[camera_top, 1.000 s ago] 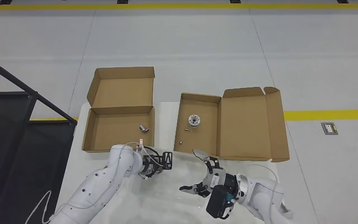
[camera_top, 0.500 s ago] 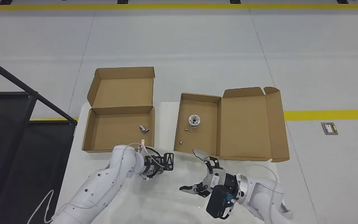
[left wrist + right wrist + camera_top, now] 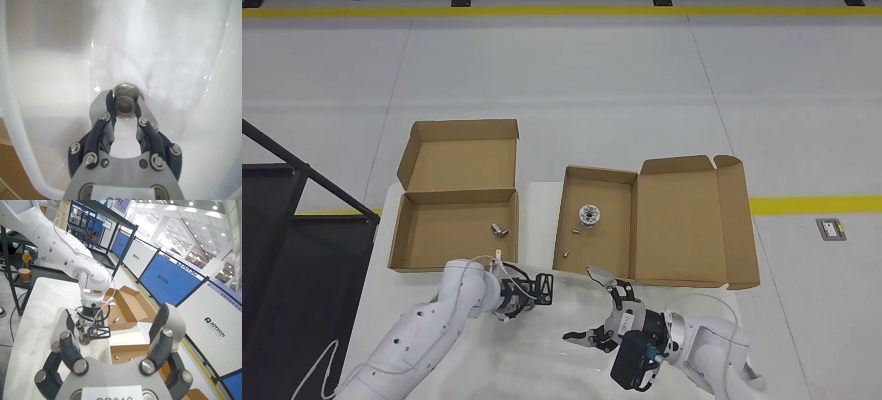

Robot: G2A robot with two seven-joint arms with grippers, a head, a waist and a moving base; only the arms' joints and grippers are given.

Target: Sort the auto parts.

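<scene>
Metal bushing (image 3: 125, 107), clamped inside left pincer (image 3: 124, 100), within tray (image 3: 56, 79)

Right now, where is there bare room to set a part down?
The left box is bare left of its one metal part. The right box's open lid is bare, as is the table strip between the boxes. Crowded: the near edge, around the left gripper with its sleeve and the right gripper.

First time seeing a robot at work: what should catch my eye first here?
The left gripper, shut on a metal bushing in a white tray. Beside it the right gripper hangs wide open, and beyond them two open cardboard boxes hold a few small parts.
</scene>
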